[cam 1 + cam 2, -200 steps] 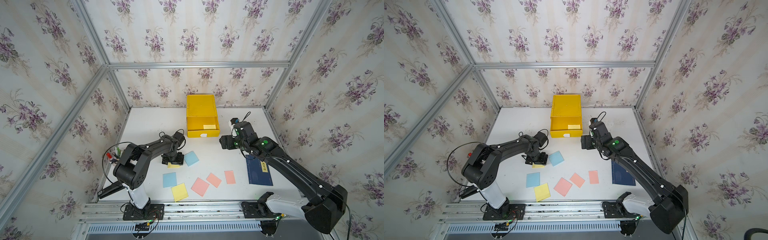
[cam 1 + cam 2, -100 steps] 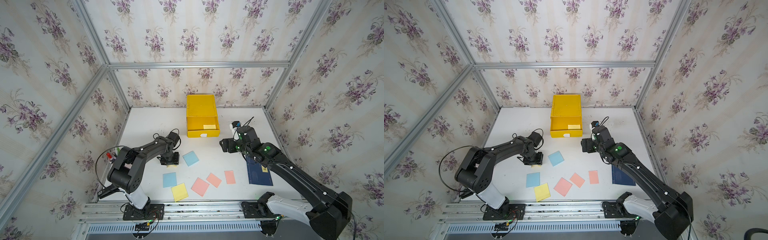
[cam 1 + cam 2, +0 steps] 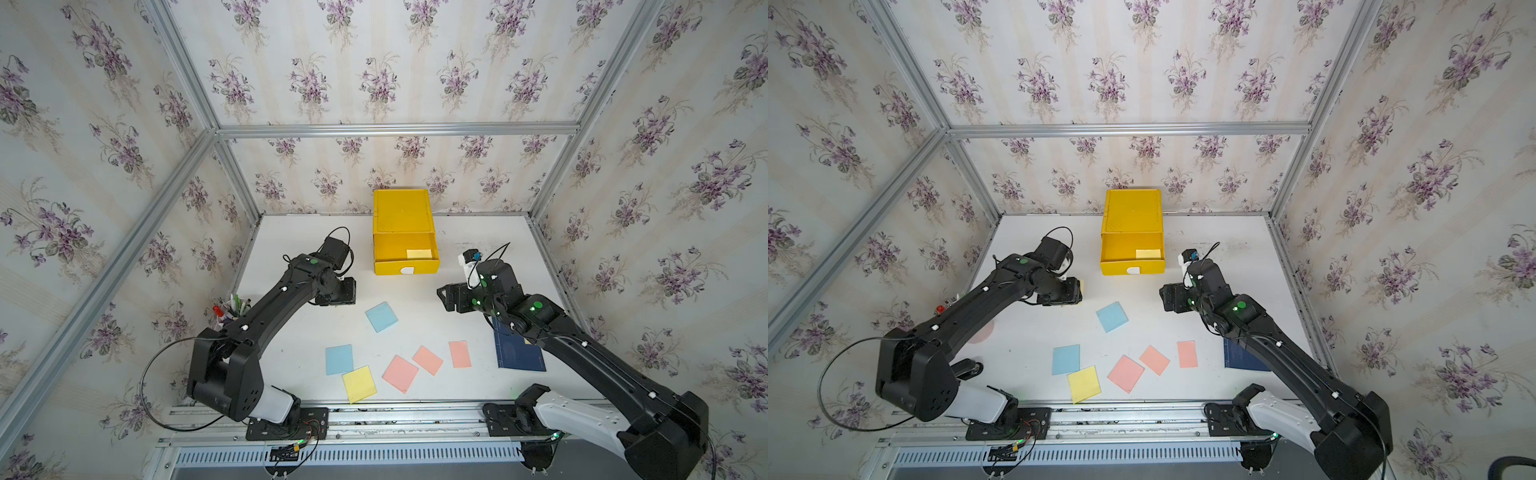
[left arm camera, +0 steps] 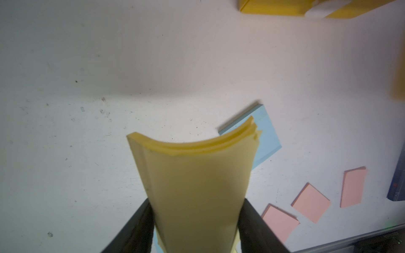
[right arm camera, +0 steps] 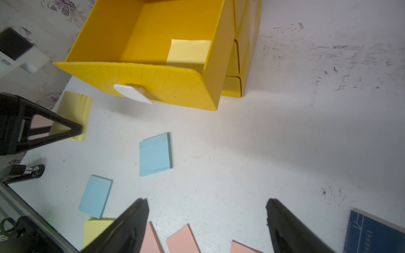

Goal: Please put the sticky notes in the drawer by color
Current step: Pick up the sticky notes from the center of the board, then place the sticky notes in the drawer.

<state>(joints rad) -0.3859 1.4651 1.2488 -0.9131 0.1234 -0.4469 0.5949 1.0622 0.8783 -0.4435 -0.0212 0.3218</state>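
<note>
Top views show a white table [image 3: 478, 241] boxed in on three sides by papered walls [image 3: 374, 83], pale stripes strewn with purple flower sprigs. Aluminium rails [image 3: 395, 129] trim the corners and cross the back wall. A slotted metal rail [image 3: 374, 415] runs along the near edge and carries the bases of both arms. In the wrist views the tabletop is scuffed, with grey smears and dark specks.

The yellow drawer chest [image 3: 402, 208] stands at the back middle of the table. Its top drawer [image 3: 405, 266] is pulled out, and one pale yellow note [image 3: 419, 253] lies flat in the drawer's right front corner.

The left jaws pinch a yellow pad of sticky notes [image 4: 197, 175] by its sides, so that it bows into a curve. They hang over the table to the left of the open drawer's front. The right jaws stand spread wide with nothing between them, over bare table to the right of the drawer.

Between the arms lies a blue note [image 3: 381, 316] near the middle. A second blue note [image 3: 339, 359] is nearer the front rail, with a loose yellow note [image 3: 359, 383] just beside its corner. Three pink notes [image 3: 428, 360] lie close together to the right of those.

A dark blue book [image 3: 519, 357] lies near the right edge, partly under the right arm [image 3: 582, 357]. A holder of pens [image 3: 232, 307] stands at the left edge beside the left arm [image 3: 270, 316].
</note>
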